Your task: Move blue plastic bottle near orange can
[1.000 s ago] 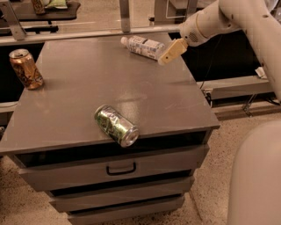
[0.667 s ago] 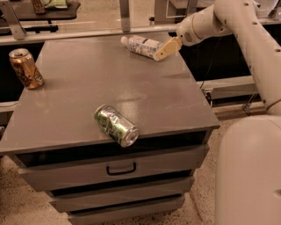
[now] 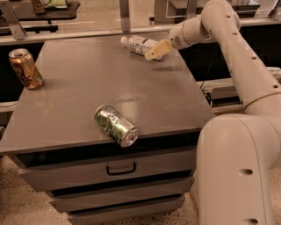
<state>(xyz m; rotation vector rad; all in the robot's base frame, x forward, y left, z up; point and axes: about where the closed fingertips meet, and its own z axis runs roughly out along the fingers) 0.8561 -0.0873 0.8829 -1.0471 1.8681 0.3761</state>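
Observation:
The blue plastic bottle (image 3: pixel 138 44) lies on its side at the far edge of the grey cabinet top (image 3: pixel 109 88), white cap pointing left. My gripper (image 3: pixel 156 50) is at the bottle's right end, reaching in from the right, and covers that end. The orange can (image 3: pixel 25 68) stands upright at the far left edge of the top, well away from the bottle and the gripper.
A dented green-and-silver can (image 3: pixel 116 125) lies on its side near the front edge. Drawers (image 3: pixel 109 169) sit below the top. My white arm and base (image 3: pixel 237 158) fill the right side. A rail and shelving (image 3: pixel 125 13) run behind the cabinet.
My gripper has moved left along the far edge and now reaches the bottle's right end. The bottle and both cans have not moved.

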